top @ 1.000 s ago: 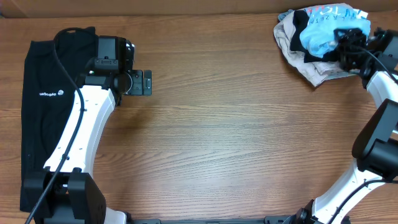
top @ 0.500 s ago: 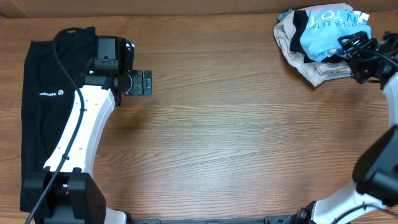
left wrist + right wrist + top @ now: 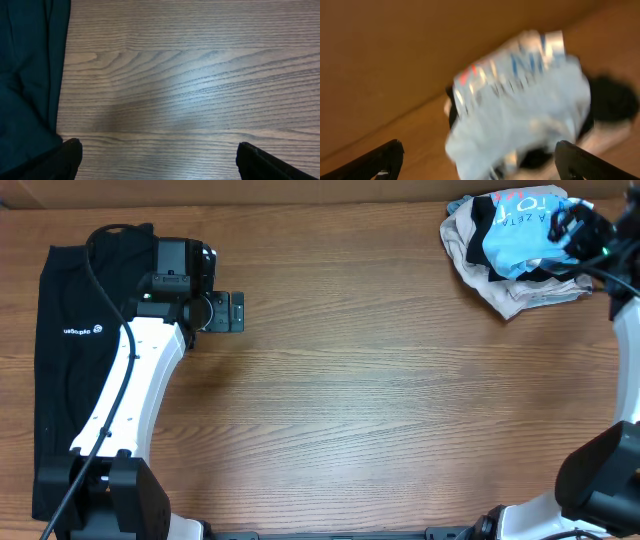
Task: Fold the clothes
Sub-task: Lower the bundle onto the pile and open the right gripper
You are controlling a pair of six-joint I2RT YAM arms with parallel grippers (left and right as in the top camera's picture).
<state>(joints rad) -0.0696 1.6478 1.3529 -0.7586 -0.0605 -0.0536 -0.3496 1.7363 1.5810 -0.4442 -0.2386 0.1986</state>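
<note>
Hovering over the light-blue T-shirt [image 3: 512,238] — right gripper [image 3: 578,222], jaws wide, empty — left gripper [image 3: 159,161], jaws likewise.

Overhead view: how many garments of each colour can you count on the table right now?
Black: 2 (long black garment at the left; black piece bunched beside the T-shirt)
Light blue: 1 (light-blue T-shirt)
Beige: 1 (beige garment under it)
Total: 4 visible; more may be hidden underneath.
</note>
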